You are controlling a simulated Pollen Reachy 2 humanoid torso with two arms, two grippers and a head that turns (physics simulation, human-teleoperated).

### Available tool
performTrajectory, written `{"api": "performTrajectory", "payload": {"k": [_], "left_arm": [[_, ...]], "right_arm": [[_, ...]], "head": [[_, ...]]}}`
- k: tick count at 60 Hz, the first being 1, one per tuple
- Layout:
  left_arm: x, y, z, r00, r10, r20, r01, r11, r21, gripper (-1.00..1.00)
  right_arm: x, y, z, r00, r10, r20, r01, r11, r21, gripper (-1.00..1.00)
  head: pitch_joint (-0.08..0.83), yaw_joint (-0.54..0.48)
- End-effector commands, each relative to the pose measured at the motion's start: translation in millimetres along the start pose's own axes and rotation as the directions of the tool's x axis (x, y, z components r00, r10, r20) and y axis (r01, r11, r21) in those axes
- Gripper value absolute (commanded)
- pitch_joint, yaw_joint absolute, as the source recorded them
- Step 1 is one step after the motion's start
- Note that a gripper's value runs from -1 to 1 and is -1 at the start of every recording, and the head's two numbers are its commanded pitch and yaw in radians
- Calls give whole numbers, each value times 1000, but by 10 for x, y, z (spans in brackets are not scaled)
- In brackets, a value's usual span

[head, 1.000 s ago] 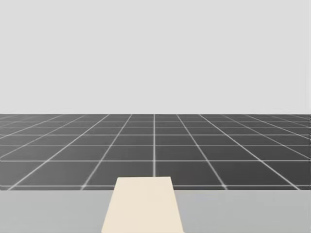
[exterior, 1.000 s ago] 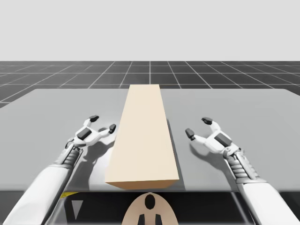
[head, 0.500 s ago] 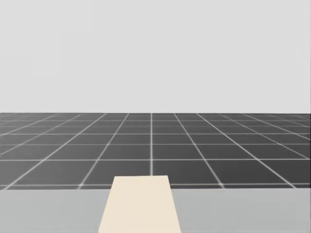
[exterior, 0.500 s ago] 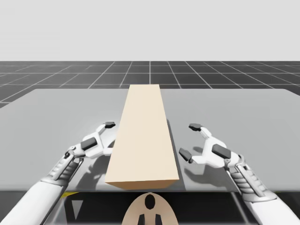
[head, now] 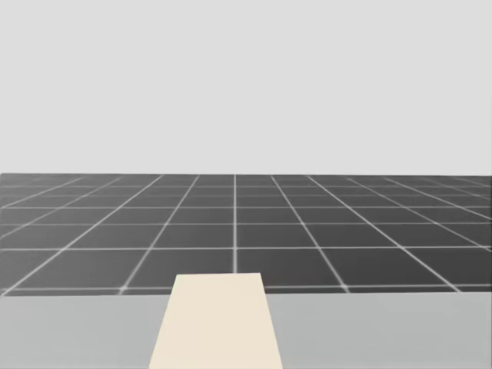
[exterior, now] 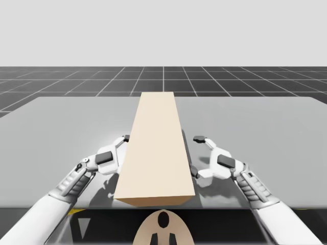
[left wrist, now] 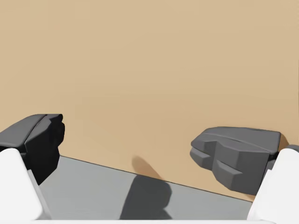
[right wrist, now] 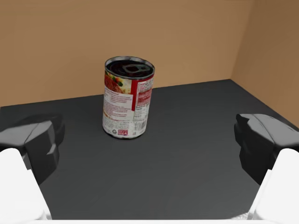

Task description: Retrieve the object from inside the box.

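Tan board is walling in everything that matters here. The long box [exterior: 156,148] is lying on the grey table [exterior: 61,127] with one gripper at each flank. The red-and-white can [right wrist: 128,98] is standing upright on the box's dark floor, its long axis vertical and its ring-pull lid facing up. It is sitting ahead of my right gripper [right wrist: 149,140], well apart from both fingers and somewhat nearer one finger's line than the other's. That gripper's fingers are spreading wide and holding nothing.

My left gripper [left wrist: 135,142], just as wide and empty, is facing only the box's blank outer wall. So I am judging the right arm to be the one with a clear way in, straight ahead.

From above, the box's top is covering the interior. The opening's edges are being cut off, so I cannot tell whether the right fingers are already past them. The can's far side is hidden.
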Motion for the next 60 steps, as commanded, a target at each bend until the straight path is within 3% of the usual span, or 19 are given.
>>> {"api": "performTrajectory", "payload": {"k": [1,33,50,59,60], "left_arm": [[-58,-141,-177,1000,4,-5,-5,998,-58,-1000],[-132,-173,-182,1000,-7,-17,6,998,-69,-1000],[-149,-176,-153,1000,-20,-23,18,997,-70,-1000],[-158,-179,-121,999,-22,-25,21,998,-66,-1000],[-158,-178,-115,999,-22,-25,20,998,-64,-1000]], "right_arm": [[-73,-91,-303,1000,2,-13,-2,999,42,-1000],[-260,-216,-1286,997,0,-71,10,990,138,-1000],[-383,-39,-1791,995,-1,-104,25,972,232,-1000],[-426,91,-1906,995,-5,-103,32,962,270,-1000],[-444,117,-1910,996,4,-90,17,972,235,-506]], "head": [[7,-31],[13,-32],[17,-31],[17,-30],[17,-29]]}}
